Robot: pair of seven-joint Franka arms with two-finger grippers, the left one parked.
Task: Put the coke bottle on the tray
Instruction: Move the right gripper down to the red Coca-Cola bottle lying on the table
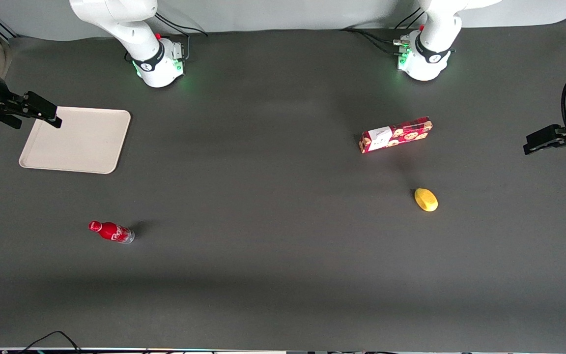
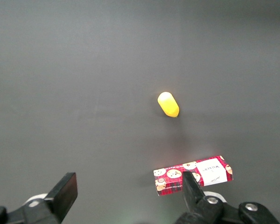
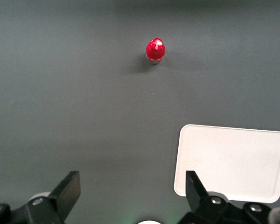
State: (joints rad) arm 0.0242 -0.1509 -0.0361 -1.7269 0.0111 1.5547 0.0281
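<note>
Front view: my hand (image 1: 47, 114) hangs wide open over the flat cream-beige plastic tray's (image 1: 81, 147) edge; the slim red coke bottle (image 1: 111, 232) stands well apart, nearer the camera.

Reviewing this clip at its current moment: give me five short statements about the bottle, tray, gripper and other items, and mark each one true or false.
1. The coke bottle stands on the table, apart from the tray. True.
2. The gripper is shut on the bottle. False: it is open and holds nothing, hanging over the tray's edge toward the working arm's end.
3. The tray carries nothing. True.
4. The yellow fruit lies on the tray. False: it lies on the table toward the parked arm's end, nearer the front camera than the cookie box.
5. The bottle is farther from the front camera than the tray. False: it is nearer.
</note>
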